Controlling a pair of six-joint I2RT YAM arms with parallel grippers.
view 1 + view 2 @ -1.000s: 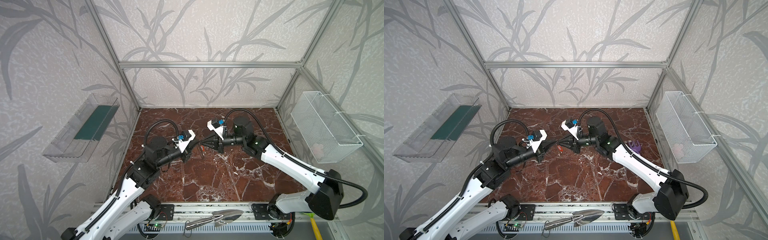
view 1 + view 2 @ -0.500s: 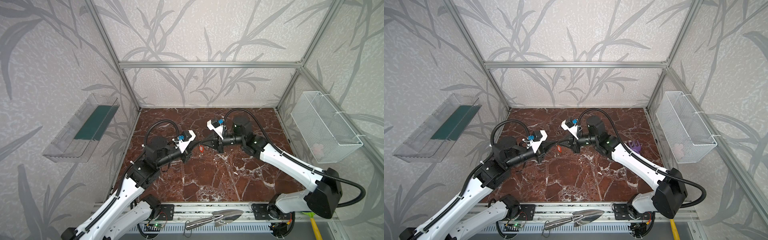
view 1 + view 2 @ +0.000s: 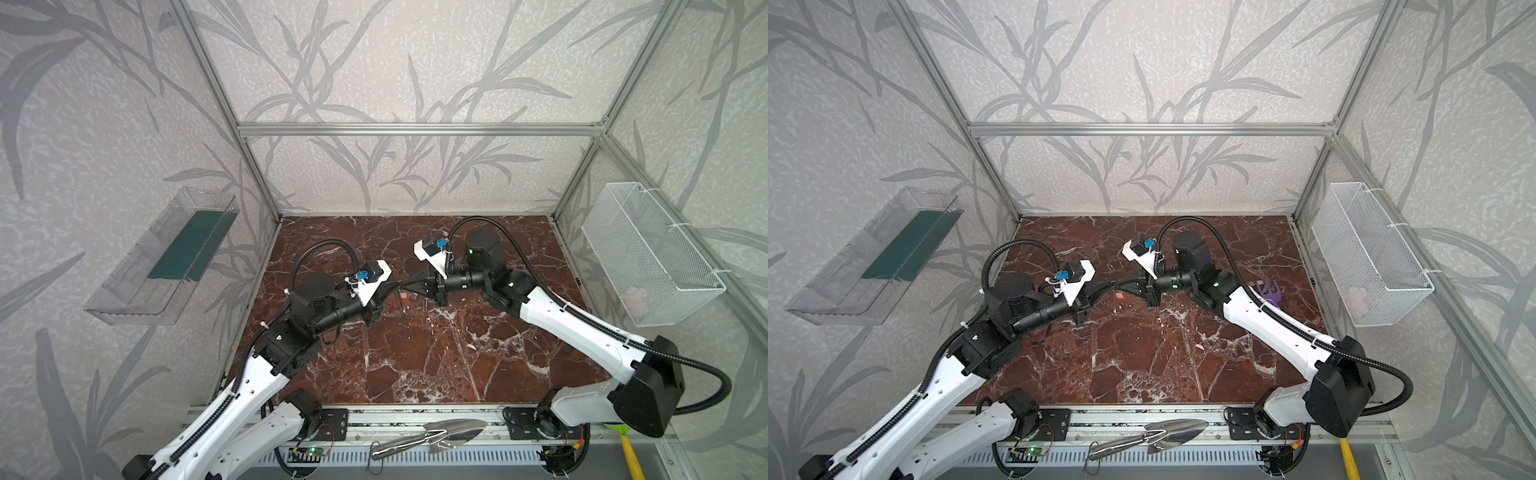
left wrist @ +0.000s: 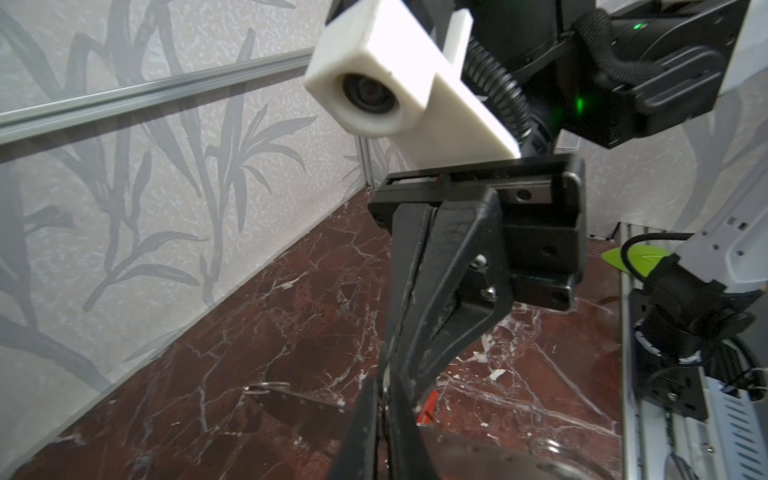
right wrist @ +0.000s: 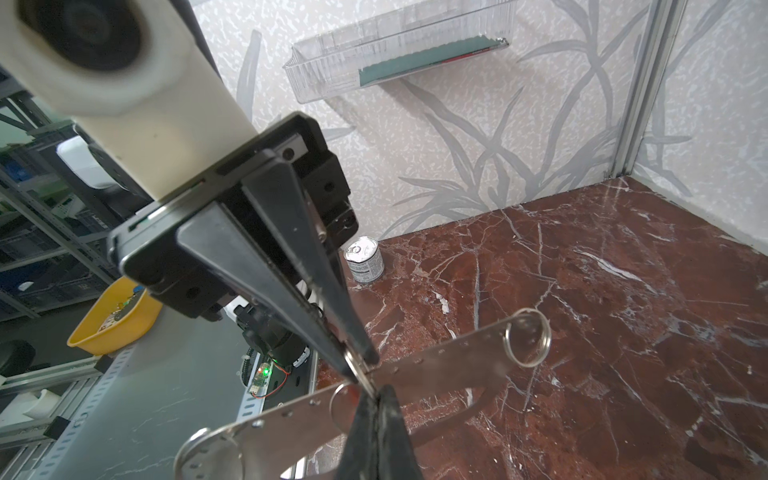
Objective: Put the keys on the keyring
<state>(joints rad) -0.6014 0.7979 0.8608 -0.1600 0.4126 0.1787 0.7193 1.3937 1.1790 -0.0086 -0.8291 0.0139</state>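
Both reach inward: left gripper (image 5: 359, 365) meets right gripper (image 5: 376, 395).

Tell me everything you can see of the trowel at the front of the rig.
The trowel is all shiny steel, mirror-bright: a broad scooped blade narrowing to a rounded point, a short neck and a slim round handle. It lies on the grey metal rail in front of the marble table, between the left arm's base and the right arm's base. The blade is toward the right and the handle slants front-left. Nothing grips it.
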